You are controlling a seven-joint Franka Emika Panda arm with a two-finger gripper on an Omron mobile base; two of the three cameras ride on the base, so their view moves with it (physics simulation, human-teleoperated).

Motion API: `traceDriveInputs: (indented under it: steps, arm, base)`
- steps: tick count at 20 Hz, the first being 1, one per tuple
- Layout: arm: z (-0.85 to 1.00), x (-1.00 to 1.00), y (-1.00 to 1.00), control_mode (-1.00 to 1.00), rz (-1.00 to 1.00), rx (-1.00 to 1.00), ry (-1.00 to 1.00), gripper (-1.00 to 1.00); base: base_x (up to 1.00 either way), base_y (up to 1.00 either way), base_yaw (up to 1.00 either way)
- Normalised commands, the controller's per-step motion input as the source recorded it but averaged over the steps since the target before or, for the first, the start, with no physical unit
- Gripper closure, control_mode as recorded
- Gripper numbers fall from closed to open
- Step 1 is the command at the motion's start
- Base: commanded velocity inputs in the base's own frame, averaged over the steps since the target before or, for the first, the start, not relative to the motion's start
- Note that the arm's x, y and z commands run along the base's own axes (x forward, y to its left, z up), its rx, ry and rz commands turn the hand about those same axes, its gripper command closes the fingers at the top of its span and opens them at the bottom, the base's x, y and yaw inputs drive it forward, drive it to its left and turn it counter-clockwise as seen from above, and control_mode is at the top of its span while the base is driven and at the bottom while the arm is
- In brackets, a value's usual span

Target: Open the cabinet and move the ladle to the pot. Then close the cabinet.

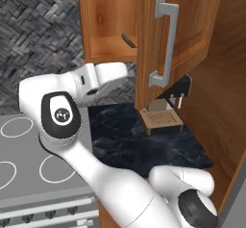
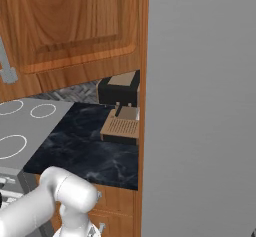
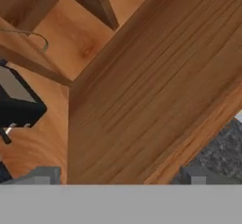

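Observation:
The cabinet (image 1: 110, 20) stands open, and its door (image 1: 197, 25) with the silver bar handle (image 1: 165, 43) is swung out toward me. On the cabinet's bottom shelf lies the ladle (image 1: 128, 40), a short dark sliver at the door's edge. In the hand view a thin grey wire curve (image 3: 37, 35) lies on the shelf edge. My gripper (image 3: 120, 176) is open and empty, its fingertips (image 3: 47, 175) wide apart close below the door's inner face (image 3: 156, 86). My white hand (image 1: 110, 74) reaches under the cabinet. The pot is out of view.
A black coffee machine (image 1: 166, 104) with a tan drip tray (image 2: 121, 126) stands on the dark marble counter (image 1: 144, 140) under the door. The stove (image 1: 24, 145) with white burner rings lies left. A tall grey panel (image 2: 200, 106) closes off the right.

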Motion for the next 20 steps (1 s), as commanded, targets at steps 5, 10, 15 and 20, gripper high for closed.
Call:
traceDriveInputs:
  steps: [5, 10, 15, 20]
  arm:
    - [0.00, 0.00, -0.64, -1.00, -0.08, -0.09, -0.04, -1.00]
    - [0.00, -0.08, -0.67, -1.00, -0.06, -0.06, 0.00, -1.00]
    - [0.01, -0.39, -0.85, -1.00, -0.06, -0.04, 0.00, -1.00]
    - [0.00, -0.54, -0.90, -1.00, -0.07, -0.03, 0.00, -1.00]
  base:
    - [0.00, 0.00, 0.00]
    - [0.00, 0.00, 0.00]
    - [0.00, 0.00, 0.00]
    - [0.00, 0.00, 0.00]
